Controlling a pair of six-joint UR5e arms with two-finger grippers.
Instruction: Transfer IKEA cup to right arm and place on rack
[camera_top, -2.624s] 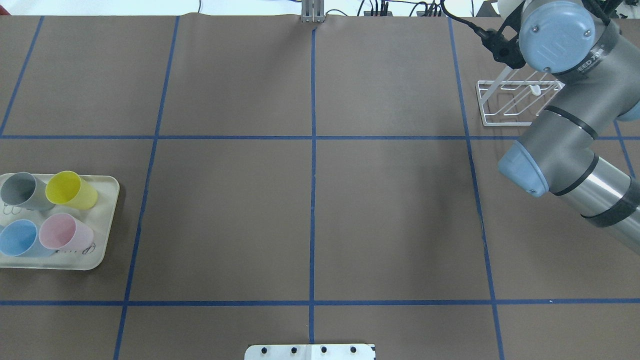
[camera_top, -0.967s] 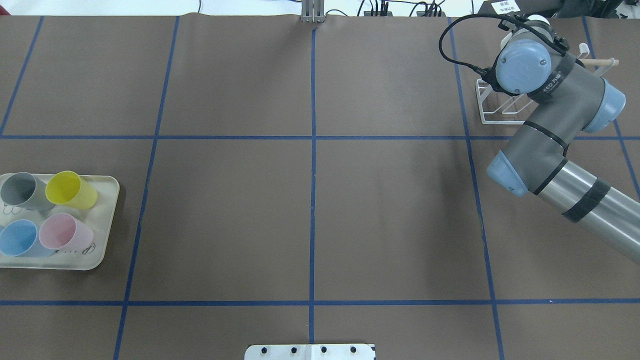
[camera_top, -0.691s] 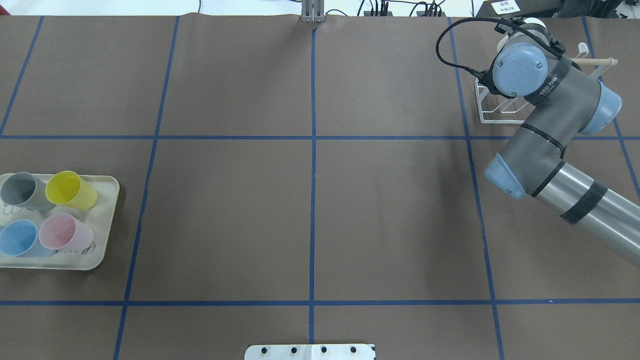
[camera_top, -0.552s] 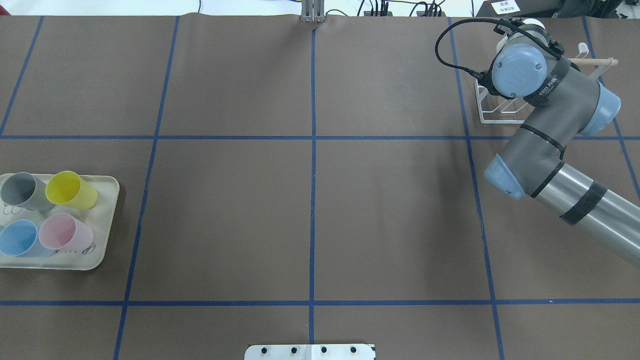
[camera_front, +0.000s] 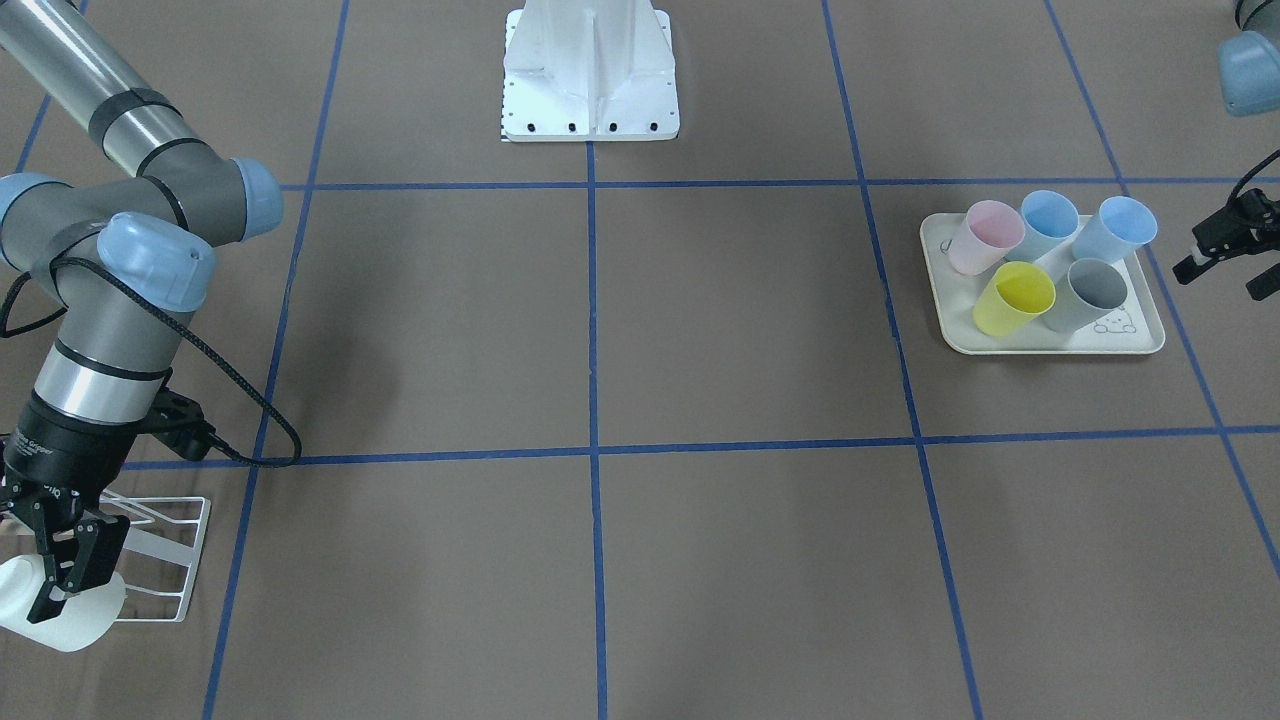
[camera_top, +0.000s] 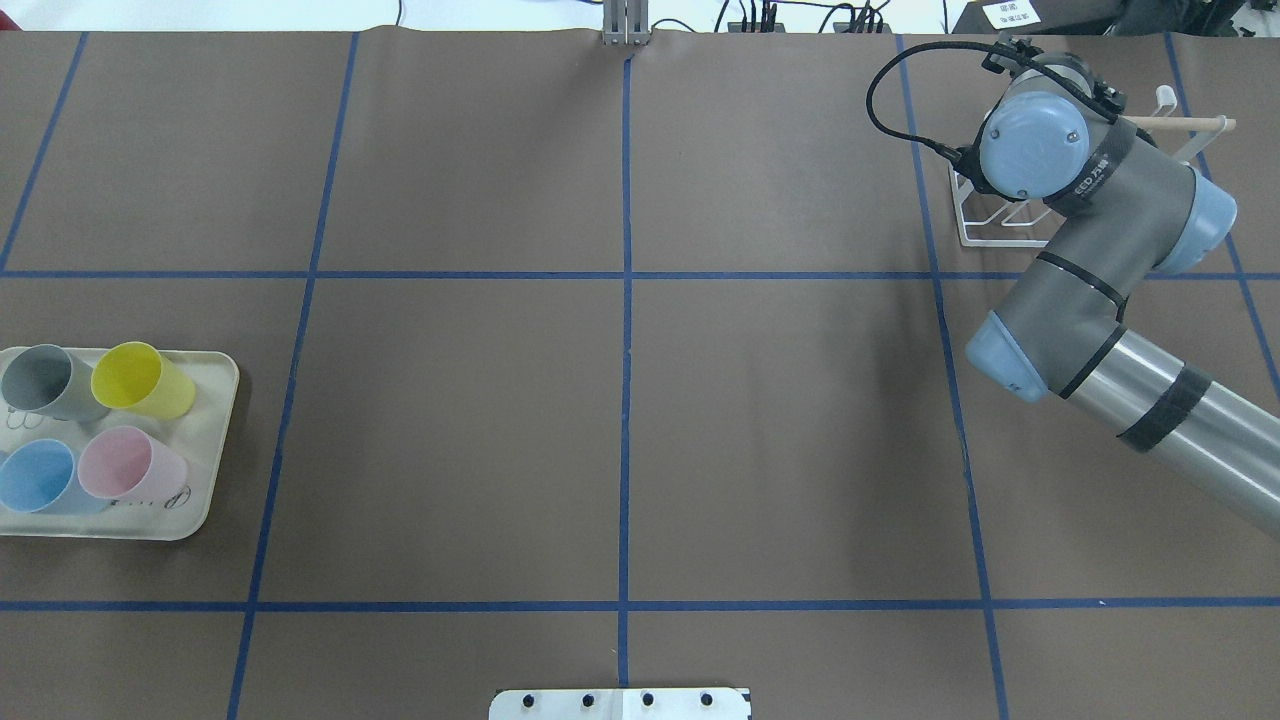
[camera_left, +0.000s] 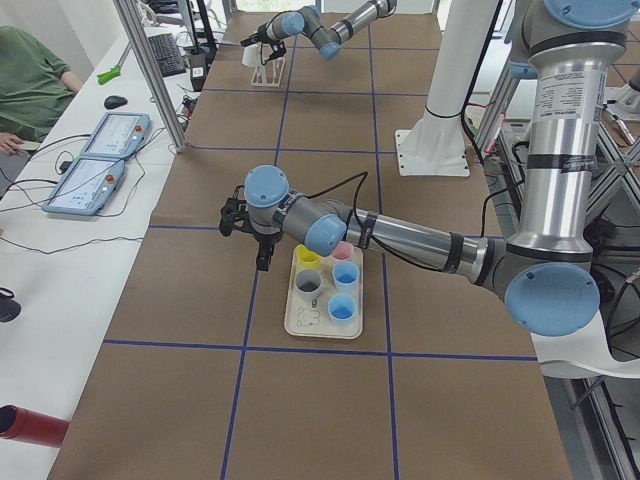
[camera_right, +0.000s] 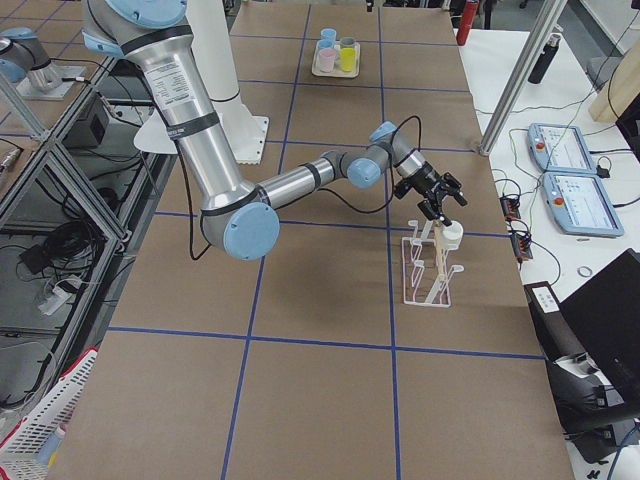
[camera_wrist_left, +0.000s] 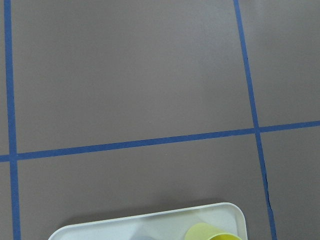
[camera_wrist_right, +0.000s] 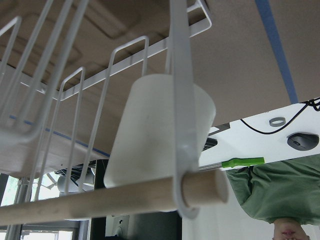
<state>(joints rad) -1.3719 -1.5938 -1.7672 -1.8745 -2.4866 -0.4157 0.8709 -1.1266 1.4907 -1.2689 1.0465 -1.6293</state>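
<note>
My right gripper (camera_front: 68, 585) is at the near end of the white wire rack (camera_front: 160, 565), its black fingers opened around a white IKEA cup (camera_front: 70, 625). In the right wrist view the cup (camera_wrist_right: 150, 135) sits just behind a rack wire (camera_wrist_right: 181, 100) and above the pale wooden rod (camera_wrist_right: 100, 199). From overhead my right arm (camera_top: 1090, 210) covers most of the rack (camera_top: 985, 225), and the cup is hidden. My left gripper (camera_front: 1232, 272) is open and empty, well above the table just beside the cup tray.
A cream tray (camera_front: 1050, 345) holds pink (camera_front: 983, 235), yellow (camera_front: 1012, 298), grey (camera_front: 1085, 293) and two blue cups (camera_front: 1112, 230); it also shows from overhead (camera_top: 205, 480). The white robot base (camera_front: 590, 90) stands at the table's edge. Operators' tablets (camera_right: 570, 165) lie beyond the rack.
My right arm has come down over the rack with the cup and has edged slightly left in the last second. The tray and its cups have not moved.
</note>
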